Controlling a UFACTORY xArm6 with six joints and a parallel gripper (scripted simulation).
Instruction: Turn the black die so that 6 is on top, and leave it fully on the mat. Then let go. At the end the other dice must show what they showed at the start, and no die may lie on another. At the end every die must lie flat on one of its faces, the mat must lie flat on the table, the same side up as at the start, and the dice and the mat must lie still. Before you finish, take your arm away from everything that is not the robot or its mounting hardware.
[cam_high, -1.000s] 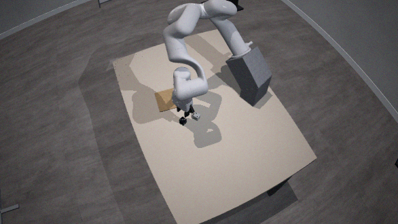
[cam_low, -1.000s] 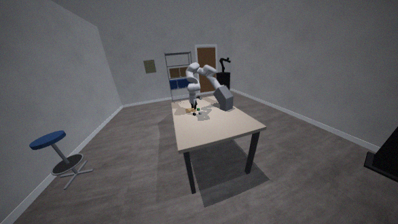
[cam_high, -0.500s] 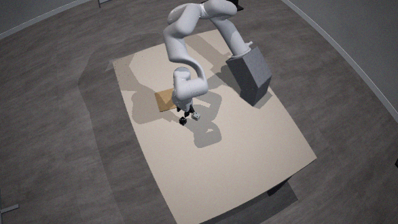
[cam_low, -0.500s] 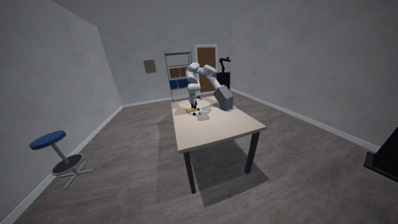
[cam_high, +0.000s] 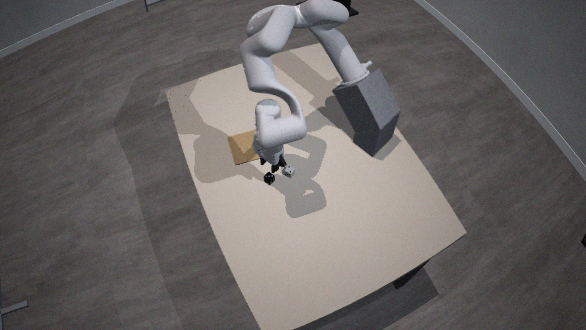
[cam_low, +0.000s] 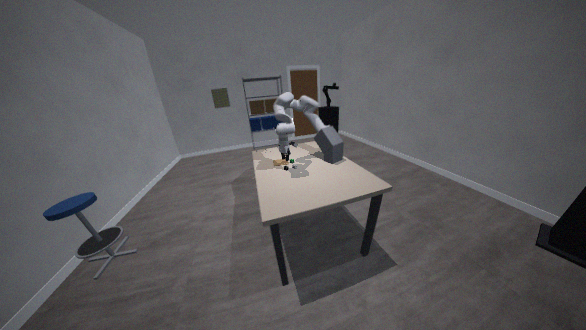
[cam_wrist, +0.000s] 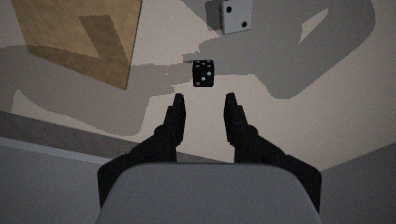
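The black die (cam_high: 269, 178) (cam_low: 286, 168) (cam_wrist: 203, 73) sits on the table, off the mat. The wrist view shows a larger face with three pips and a narrow face with several pips beyond it; I cannot tell its top surely. The tan mat (cam_high: 242, 147) (cam_wrist: 50, 30) lies flat to its left in the wrist view. My gripper (cam_high: 273, 166) (cam_low: 285, 157) (cam_wrist: 204, 103) is part open and empty. In the wrist view the die appears just beyond the fingertips, in line with the gap between them.
A white die (cam_high: 288, 171) (cam_low: 295, 167) (cam_wrist: 236, 16) stands near the black die, with a two-pip face showing in the wrist view. A green die (cam_low: 292, 161) is farther back, hidden in the top view. The arm's grey pedestal (cam_high: 376, 112) stands on the table's right side.
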